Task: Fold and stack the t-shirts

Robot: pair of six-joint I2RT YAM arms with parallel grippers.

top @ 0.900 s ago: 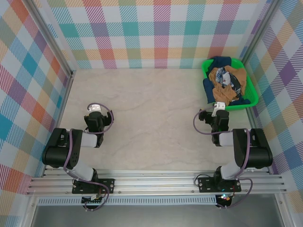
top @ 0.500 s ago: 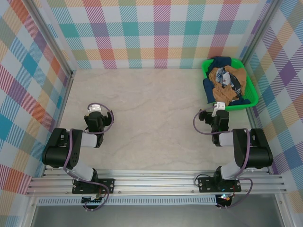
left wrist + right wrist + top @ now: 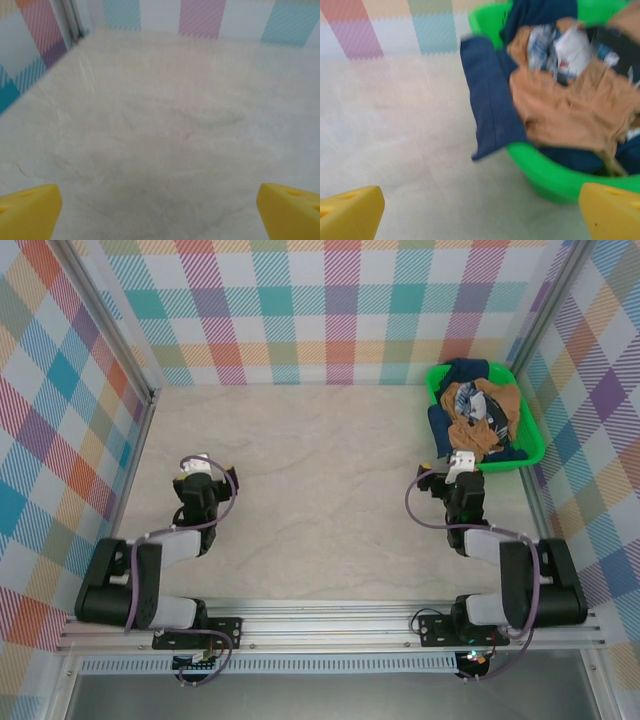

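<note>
Two t-shirts [image 3: 565, 115] (navy [image 3: 492, 105] half out) in basket [image 3: 545, 175]

At the upper right of the overhead view, the tan-orange t-shirt [image 3: 478, 436] lay crumpled atop the navy t-shirt [image 3: 441, 426], both heaped in the green basket [image 3: 545, 176], navy cloth spilling over its left rim.

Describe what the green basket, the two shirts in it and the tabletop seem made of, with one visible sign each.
Green basket: likely moulded plastic; smooth, uniform, slightly shiny wall. Tan-orange shirt: soft matte cloth, crumpled into folds. Navy shirt: similar cloth, draping limply over the rim. Tabletop: hard, smooth, pale veined surface, perhaps laminate.
</note>
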